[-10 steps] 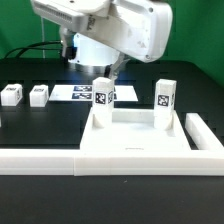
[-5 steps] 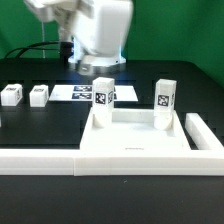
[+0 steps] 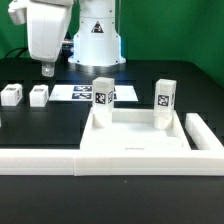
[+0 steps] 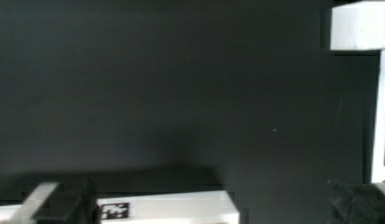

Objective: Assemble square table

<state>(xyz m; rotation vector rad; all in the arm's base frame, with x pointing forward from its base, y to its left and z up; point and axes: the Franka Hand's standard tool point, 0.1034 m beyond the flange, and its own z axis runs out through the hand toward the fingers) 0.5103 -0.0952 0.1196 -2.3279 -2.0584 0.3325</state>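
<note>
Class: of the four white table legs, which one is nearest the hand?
The loose leg lying second from the exterior view's left, almost under the hand; its neighbour lies further left, and two legs stand on the tabletop.

Arm [image 3: 45, 30] high at exterior view's left, wrist pointing down; jaws spread wide, empty.
</note>
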